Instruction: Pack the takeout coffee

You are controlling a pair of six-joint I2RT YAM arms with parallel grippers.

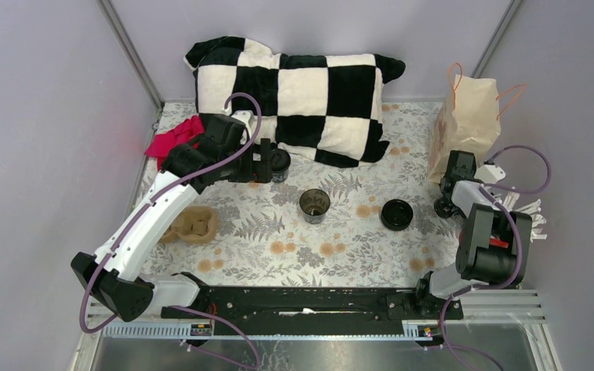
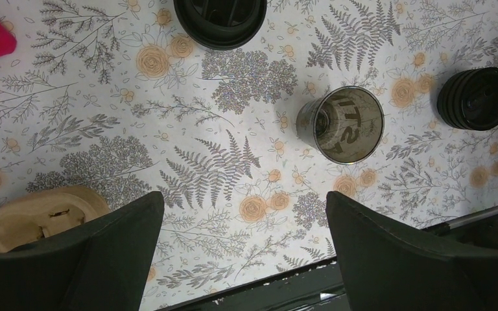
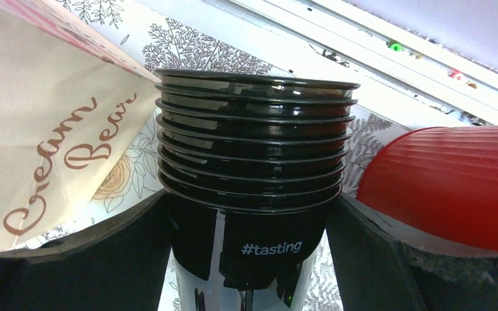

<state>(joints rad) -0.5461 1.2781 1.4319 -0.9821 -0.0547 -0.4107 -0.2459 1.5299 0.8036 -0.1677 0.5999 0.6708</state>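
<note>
Right gripper straddles the stack of black cups, jaws close against it, grip uncertain; left gripper hangs wide open near the lidded coffee cup; the open coffee cup stands on the counter; squeeze gently, lift straight, avoiding the red cup.

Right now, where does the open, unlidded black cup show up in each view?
Top external: open cup mid-table, left of the black lid.
Left wrist: open cup right of centre, black lid at its right.
Right wrist: not in it.
Shared landmark: black lid in those two; fern-print tablecloth in all three.
</note>
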